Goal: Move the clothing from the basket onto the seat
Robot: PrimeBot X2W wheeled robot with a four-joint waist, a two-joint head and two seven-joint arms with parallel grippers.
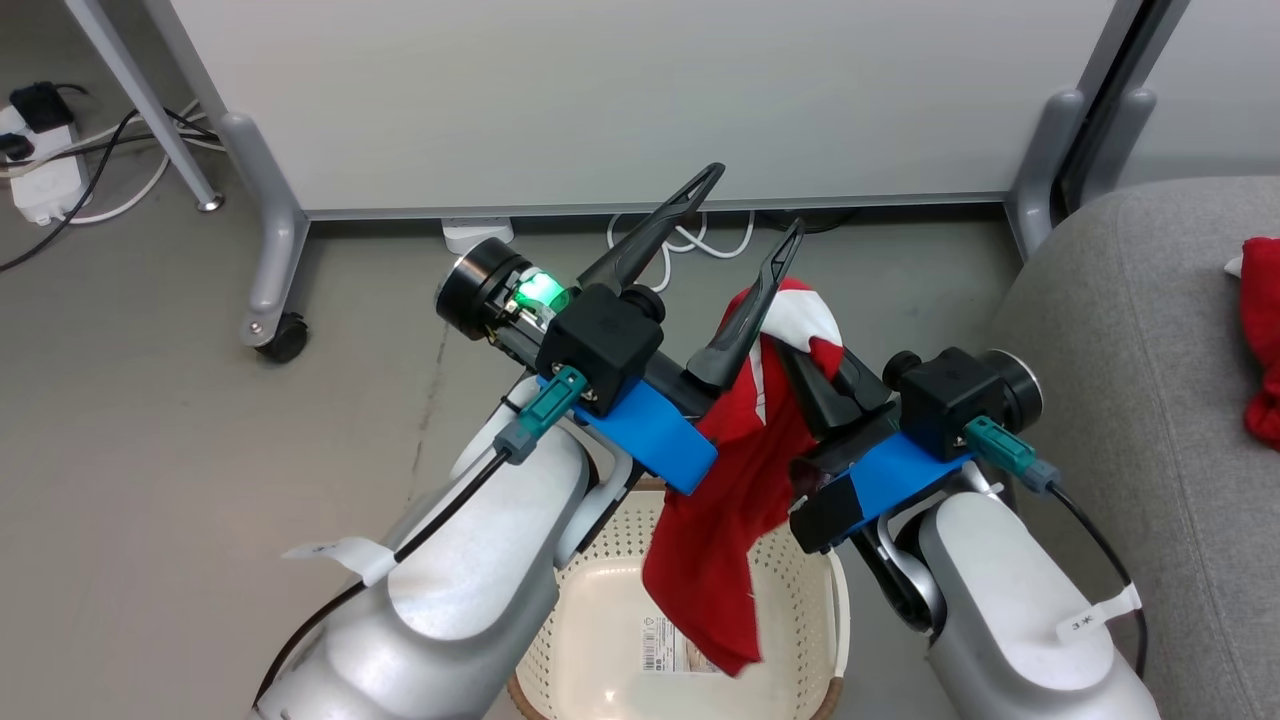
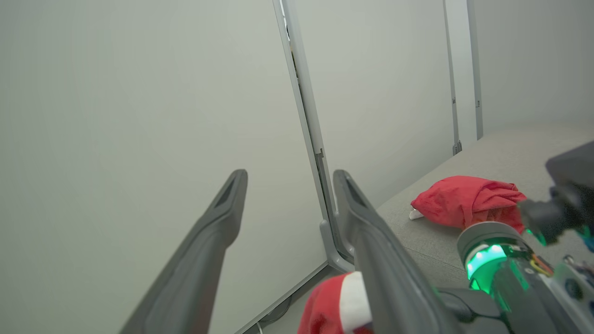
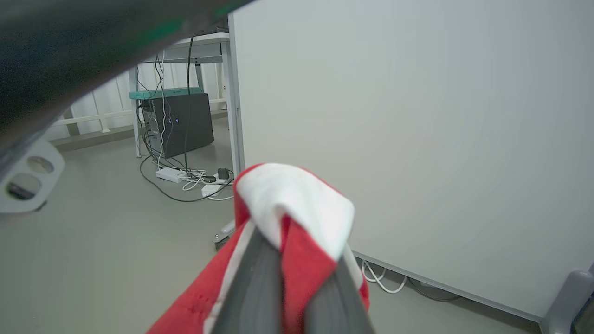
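Left gripper: jaws spread wide with nothing between them, fingers aimed up and away at the white partition; in its own wrist view the bare panel shows through the gap
Left gripper's contact: its right-hand finger crosses the upper edge of the held garment in the head view; whether it touches the cloth cannot be told
Right gripper: pinched fully together on a fold of red cloth, with a white patch draped over the fingertips and hiding them; in the head view it sits just right of the left gripper
Held garment: red with white trim, lifted above the basket and hanging in a long drape from the right gripper; its lower end dangles over the basket's inside, contact with the bottom unclear
Basket: cream, perforated, on the grey floor between the forearms, a printed label on its bottom
Second garment: red, crumpled, lying on the seat, well apart from the basket; at the head view's right edge
Seat: light grey cushion to the robot's right, beside the partition's foot
Background: cables and a power strip on the floor
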